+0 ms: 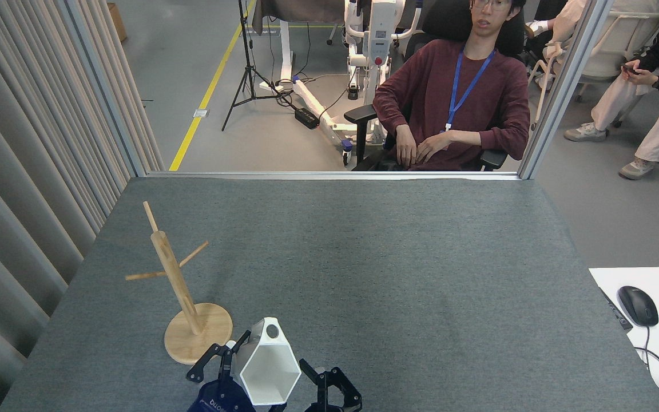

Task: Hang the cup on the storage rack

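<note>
One white faceted cup (265,369) with a hexagonal rim sits at the near edge of the grey felt table (364,257), held up off the cloth with its open mouth turned toward the robot and its narrower base pointing away. Its flat handle tab with the round hole stands at the far top of it. The light bamboo mug tree (178,286), a round disc base with an upright post and thin angled pegs, stands just beside it to the left and a little farther off; the cup's left side shows close to the near right edge of the disc. The pegs are well above and to the far left of the handle hole, so I judge the coming move must lift the cup and carry it left and away until the hole meets a peg, most likely the one slanting toward the right.

The black claw (223,372) on the cup's left has its fingers spread around that side, one finger lying along the cup wall; it seems to grip the cup. The other black claw (329,389), on the cup's right, stands with its fingers apart and a gap between it and the cup. The first belongs to the left arm, the other to the right; both rise from the near edge close together.
</note>
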Controlling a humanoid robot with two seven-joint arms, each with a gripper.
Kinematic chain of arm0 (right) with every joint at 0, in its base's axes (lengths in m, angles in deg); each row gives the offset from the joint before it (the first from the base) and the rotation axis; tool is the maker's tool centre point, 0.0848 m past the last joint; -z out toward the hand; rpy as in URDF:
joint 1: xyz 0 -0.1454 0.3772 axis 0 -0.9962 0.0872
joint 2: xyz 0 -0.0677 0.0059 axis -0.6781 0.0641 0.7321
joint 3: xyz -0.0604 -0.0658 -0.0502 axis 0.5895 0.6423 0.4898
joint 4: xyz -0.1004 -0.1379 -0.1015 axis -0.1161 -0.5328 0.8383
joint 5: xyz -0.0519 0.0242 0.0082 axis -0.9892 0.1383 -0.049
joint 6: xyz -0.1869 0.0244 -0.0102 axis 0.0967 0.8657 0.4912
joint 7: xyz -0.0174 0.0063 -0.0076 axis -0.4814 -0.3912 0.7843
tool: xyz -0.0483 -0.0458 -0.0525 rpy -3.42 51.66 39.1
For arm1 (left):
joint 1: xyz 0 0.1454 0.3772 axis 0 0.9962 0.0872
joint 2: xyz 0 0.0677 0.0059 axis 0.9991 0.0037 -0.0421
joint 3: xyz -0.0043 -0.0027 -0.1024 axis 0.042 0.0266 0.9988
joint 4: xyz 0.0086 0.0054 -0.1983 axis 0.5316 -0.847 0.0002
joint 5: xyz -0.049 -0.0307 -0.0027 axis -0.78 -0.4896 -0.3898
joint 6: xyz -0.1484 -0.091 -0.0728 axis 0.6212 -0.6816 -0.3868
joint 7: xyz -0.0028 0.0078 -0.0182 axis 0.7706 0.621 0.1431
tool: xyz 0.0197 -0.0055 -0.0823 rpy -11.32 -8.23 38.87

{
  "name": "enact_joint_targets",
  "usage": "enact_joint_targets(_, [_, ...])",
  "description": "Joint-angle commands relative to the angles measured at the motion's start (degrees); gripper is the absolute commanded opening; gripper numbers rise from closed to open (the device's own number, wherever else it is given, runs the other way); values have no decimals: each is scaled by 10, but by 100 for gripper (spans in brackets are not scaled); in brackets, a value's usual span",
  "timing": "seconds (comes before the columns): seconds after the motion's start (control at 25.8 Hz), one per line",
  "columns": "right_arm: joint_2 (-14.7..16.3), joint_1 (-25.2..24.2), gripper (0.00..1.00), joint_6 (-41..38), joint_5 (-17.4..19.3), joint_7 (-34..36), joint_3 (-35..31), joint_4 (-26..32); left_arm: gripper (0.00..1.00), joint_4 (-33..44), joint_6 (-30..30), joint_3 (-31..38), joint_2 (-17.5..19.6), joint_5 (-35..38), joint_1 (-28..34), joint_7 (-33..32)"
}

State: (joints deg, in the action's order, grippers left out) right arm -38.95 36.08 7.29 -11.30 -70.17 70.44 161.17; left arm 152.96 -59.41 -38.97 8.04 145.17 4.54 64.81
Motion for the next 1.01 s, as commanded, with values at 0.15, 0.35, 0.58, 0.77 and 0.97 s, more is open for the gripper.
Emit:
enact_joint_targets(0.15, [-4,9,99,-5,58,57,0,5,48,-2,1,0,1,1,-5,0])
enact_joint_targets(0.35, [-9,43,99,-18,160,75,-1,4,48,-2,1,0,1,1,-4,0])
enact_joint_targets(0.58, [-32,178,99,7,250,135,-148,1,48,-2,1,0,0,3,-3,0])
enact_joint_targets(0.77, [75,217,90,137,129,137,-296,-75,49,9,0,6,0,1,2,0])
enact_joint_targets(0.97, [106,10,94,139,-2,464,-274,-119,49,26,-8,40,-4,-4,4,-1])
